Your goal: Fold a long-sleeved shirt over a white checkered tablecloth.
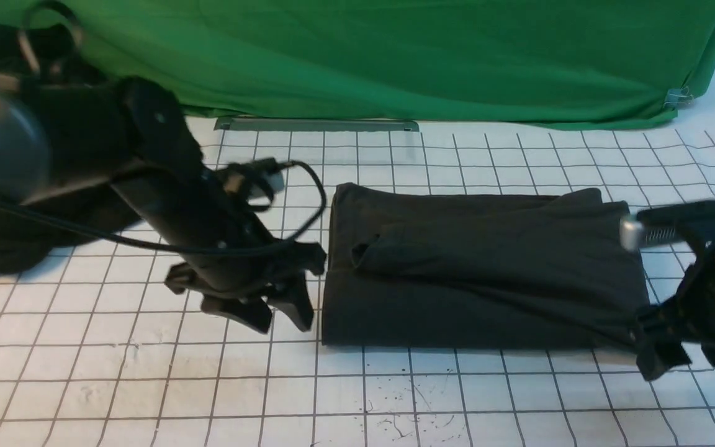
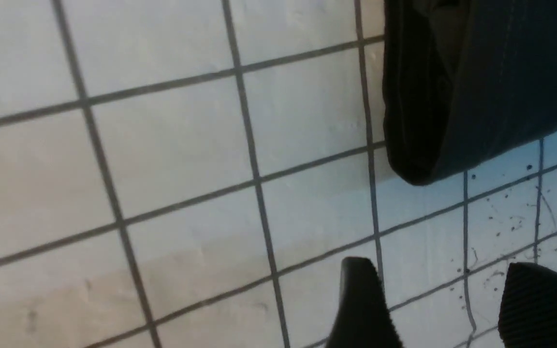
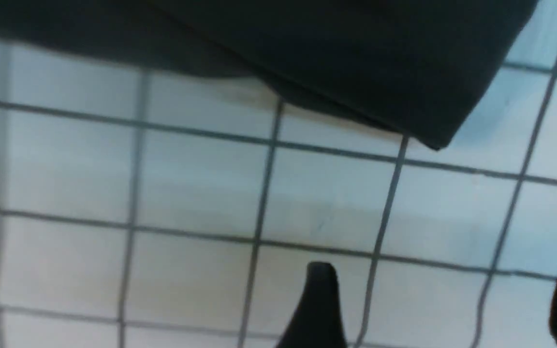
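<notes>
Shirt (image 1: 481, 273) looks only partly folded on checkered tablecloth (image 1: 395, 391). Left gripper (image 1: 280, 321) at its 9 o'clock, right gripper (image 1: 692, 359) at 4 o'clock, both open, empty. You can grasp the shirt's near corners next.

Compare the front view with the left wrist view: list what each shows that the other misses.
Front only: the whole partly folded long-sleeved shirt, the right hand open by its near right corner, the green cloth behind and a black heap far left. Left wrist only: the stacked layers and stitching at the shirt's corner, and ribbed finger pads. Both: the left hand, open and empty beside the shirt, over the white checkered tablecloth.
</notes>
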Controlling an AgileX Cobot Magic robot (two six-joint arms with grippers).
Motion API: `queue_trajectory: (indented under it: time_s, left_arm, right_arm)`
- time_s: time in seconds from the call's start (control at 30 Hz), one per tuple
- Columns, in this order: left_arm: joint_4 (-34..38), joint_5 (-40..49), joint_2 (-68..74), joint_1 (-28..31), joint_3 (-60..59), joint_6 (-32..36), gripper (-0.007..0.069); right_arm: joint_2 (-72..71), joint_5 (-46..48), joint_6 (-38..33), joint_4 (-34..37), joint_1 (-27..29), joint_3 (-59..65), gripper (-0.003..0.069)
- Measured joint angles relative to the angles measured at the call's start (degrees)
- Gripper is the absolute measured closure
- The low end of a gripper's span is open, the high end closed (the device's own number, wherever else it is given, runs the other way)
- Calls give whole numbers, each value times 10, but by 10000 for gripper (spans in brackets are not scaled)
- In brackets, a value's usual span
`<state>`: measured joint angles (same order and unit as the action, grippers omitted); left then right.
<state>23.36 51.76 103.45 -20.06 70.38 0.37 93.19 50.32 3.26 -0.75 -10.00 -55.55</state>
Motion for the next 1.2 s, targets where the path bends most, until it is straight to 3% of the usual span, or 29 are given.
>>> queue_trajectory:
  time_s: [0.2,0.4,0.43,0.53,0.57,0.6,0.7,0.73,0.77,0.83,1.1,1.2]
  left_arm:
    - [6,-44,48,-5,2,-4,158]
    - [23,-84,59,-5,5,-4,123]
    - [39,-86,62,-5,5,0,132]
    - [63,-87,67,-5,5,17,172]
    - [75,-87,70,-5,5,25,209]
    - [95,-88,75,-5,5,38,307]
    - [121,-84,80,-5,5,50,498]
    - [121,-84,80,-5,5,51,511]
    - [127,-80,79,-5,5,56,579]
    - [129,-72,75,-5,5,57,613]
    - [123,-25,24,-13,-7,58,619]
    - [118,-23,7,-32,-35,58,619]
  right_arm:
    - [46,-71,-2,3,1,0,52]
    - [74,-111,-11,3,1,-12,120]
    - [81,-127,-13,3,1,-13,165]
    - [85,-136,-15,3,1,-13,242]
    - [85,-139,-17,3,1,-13,299]
    - [85,-142,-33,3,1,-13,428]
    - [85,-139,-41,4,1,-14,585]
    - [85,-138,-42,4,1,-14,589]
    - [80,-130,-45,7,1,-14,606]
    - [69,-109,-45,7,1,-14,606]
    - [24,6,-44,7,1,-12,606]
    - [23,9,-44,7,1,0,606]
